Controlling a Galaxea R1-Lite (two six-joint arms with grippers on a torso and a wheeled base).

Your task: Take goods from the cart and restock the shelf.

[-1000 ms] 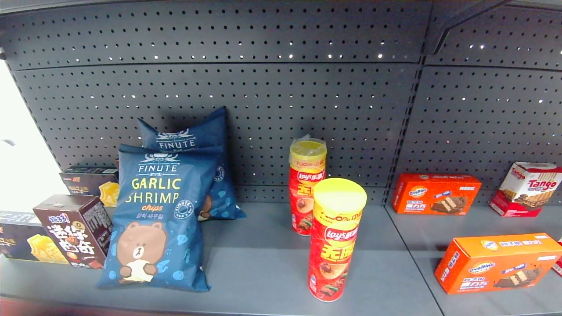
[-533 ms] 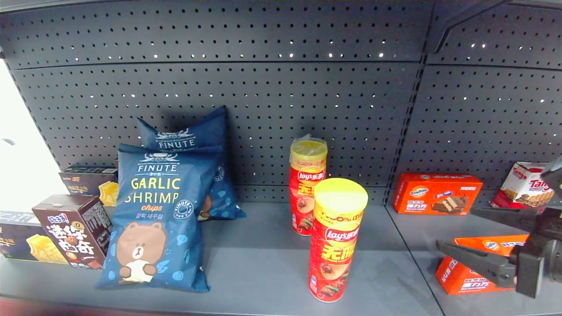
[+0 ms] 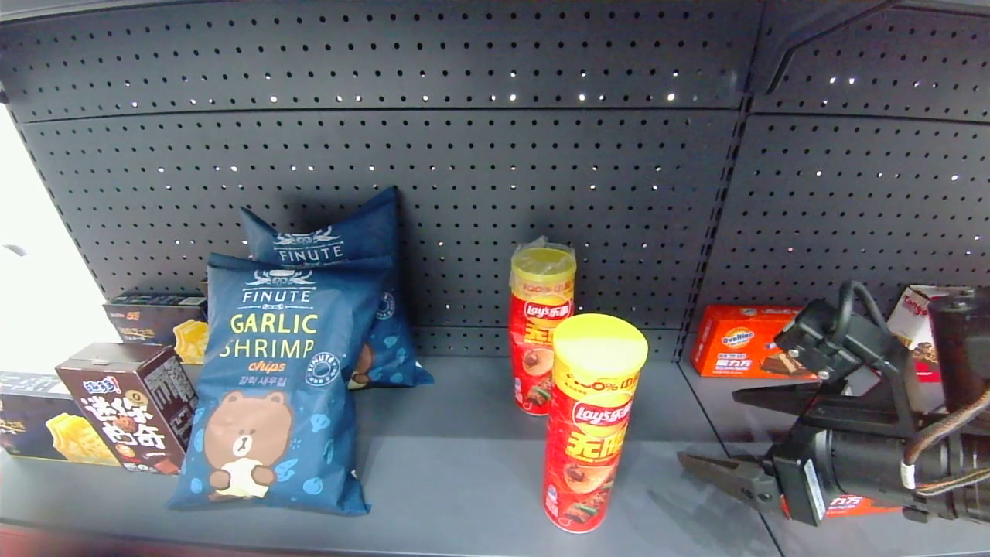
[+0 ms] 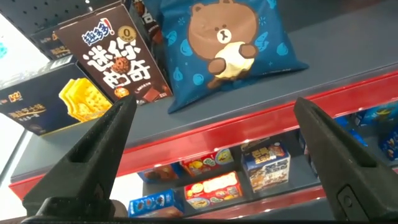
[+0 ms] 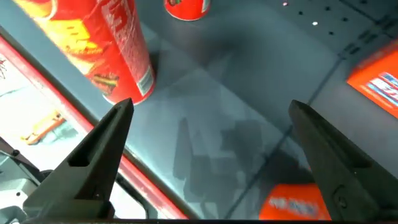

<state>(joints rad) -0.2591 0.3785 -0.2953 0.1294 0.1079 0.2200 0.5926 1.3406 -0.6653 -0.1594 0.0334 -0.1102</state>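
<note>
The back panel [image 3: 464,155] is dark grey, patterned with rows of small holes; the shelf board [image 3: 464,464] is grey. At lower left, the chip bag [image 3: 271,387] is navy with yellow and white lettering and a brown bear. The front canister [image 3: 592,433] and rear canister [image 3: 541,333] are red with yellow lids. At right, the flat box [image 3: 735,340] is orange and the right gripper [image 3: 708,427] black.

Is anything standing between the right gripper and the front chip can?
Nothing visible does. The right gripper, open and empty, is to the right of the front can and apart from it, with bare shelf between them.
</note>
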